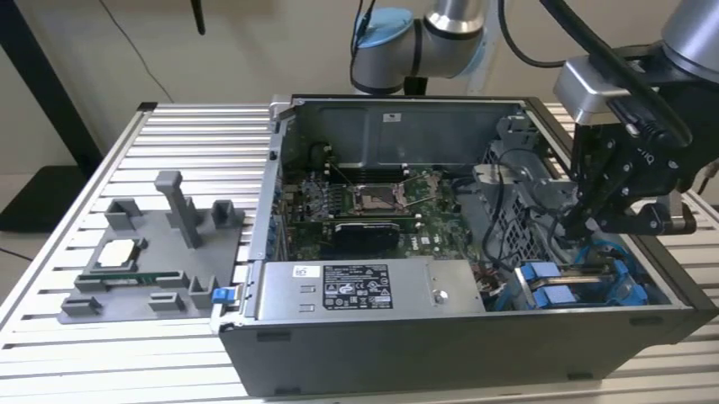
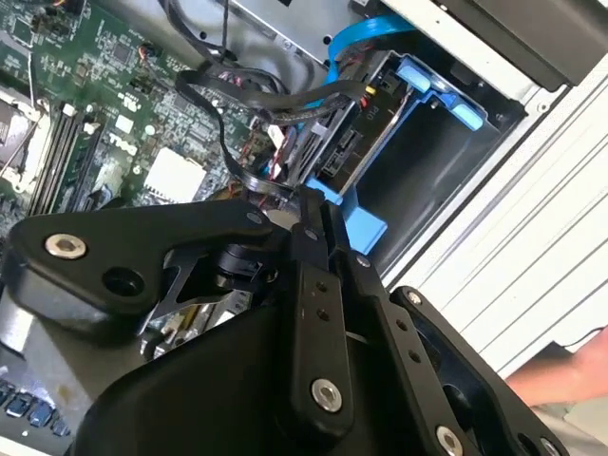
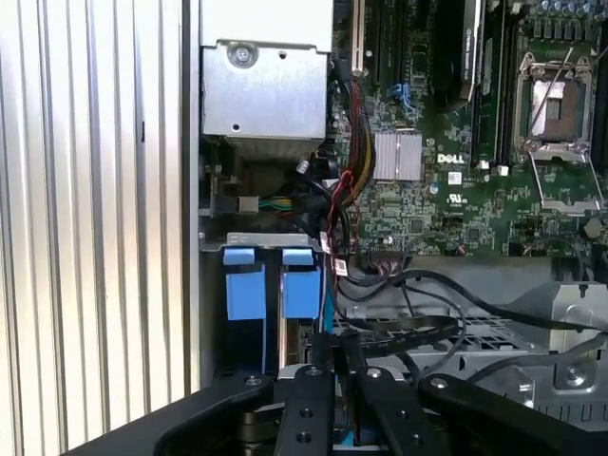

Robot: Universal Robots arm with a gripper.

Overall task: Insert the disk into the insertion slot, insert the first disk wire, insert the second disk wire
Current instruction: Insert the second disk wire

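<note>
while we hang over the open computer case, our gripper sits pressed together just above the disk in the blue-railed insertion slot.

An open computer case lies on the slatted surface, toward the exterior view's right. To its left on the same surface sits a fixture tray with upright posts, and a chip rests on the tray's left part. Inside the case, the circuit board lies at the middle, with the power supply box in front of it along the near wall. The drive bay sits in the near right corner, right of that box. The pincer hangs just above the bay, among cables.
</note>
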